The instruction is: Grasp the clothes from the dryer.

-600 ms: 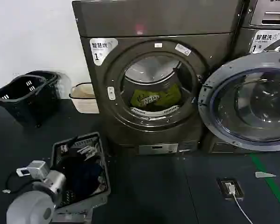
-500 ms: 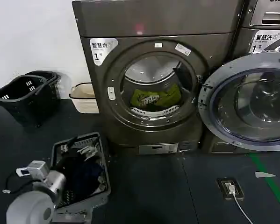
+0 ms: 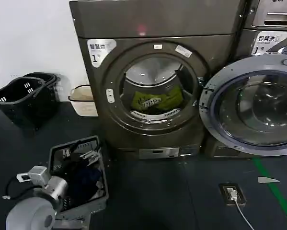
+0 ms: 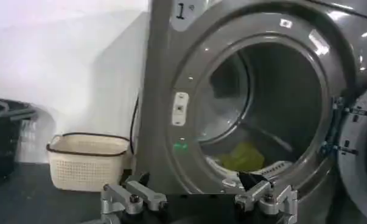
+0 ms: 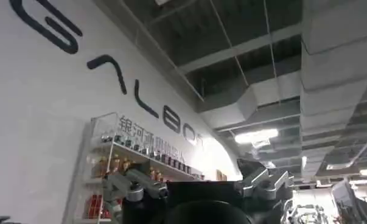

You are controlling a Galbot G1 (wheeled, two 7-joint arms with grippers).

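Nearest the robot, at the lower left of the head view, the left arm (image 3: 35,211) is sitting low over the dark floor, just beside a grey crate (image 3: 78,177) full of dark items. In the left wrist view the left gripper (image 4: 198,196) is holding its fingers spread wide apart with nothing between them, facing the machine's opening. The right gripper (image 5: 198,185) is pointing up toward a ceiling and a lettered wall, its fingers likewise spread and empty.

Farther back, the dryer (image 3: 153,76) is standing against the white wall, its glass door (image 3: 251,112) swinging fully open to the right. Inside the steel drum, the yellow-green clothes (image 3: 155,100) are lying at the bottom, just behind the porthole's lower rim. Just left of the dryer, a cream laundry basket (image 3: 83,100) is sitting by the wall, with black baskets (image 3: 23,98) farther left.
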